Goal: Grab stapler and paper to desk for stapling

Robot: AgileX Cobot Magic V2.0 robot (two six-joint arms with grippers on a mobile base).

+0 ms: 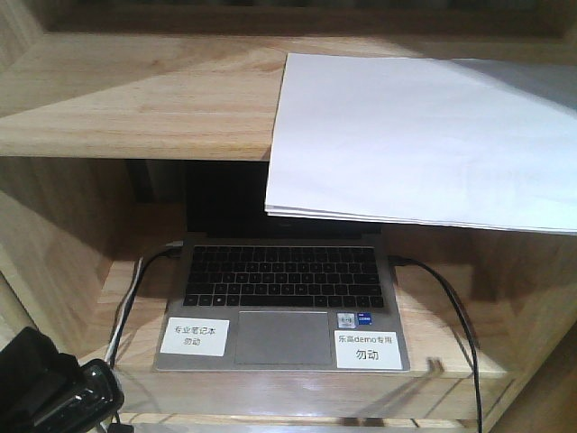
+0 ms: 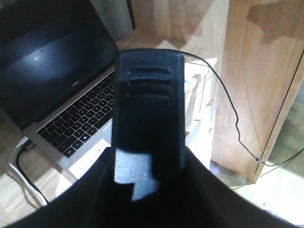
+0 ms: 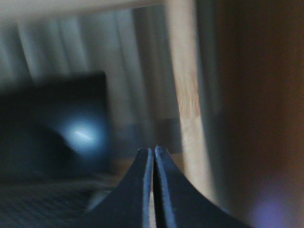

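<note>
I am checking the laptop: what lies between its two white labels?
The grey touchpad lies between the left label and the right label on the laptop; the front-facing view shows it.

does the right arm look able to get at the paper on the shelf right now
Probably yes. The paper lies bare on the upper shelf, its front edge overhanging free above the laptop. But the right gripper is shut and must open first, and the front view doesn't show it.

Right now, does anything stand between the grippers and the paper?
Nothing visible does. The paper lies uncovered on the upper wooden surface, its front edge jutting free above the laptop. Neither wrist view shows the paper, so the path is unclear.
</note>
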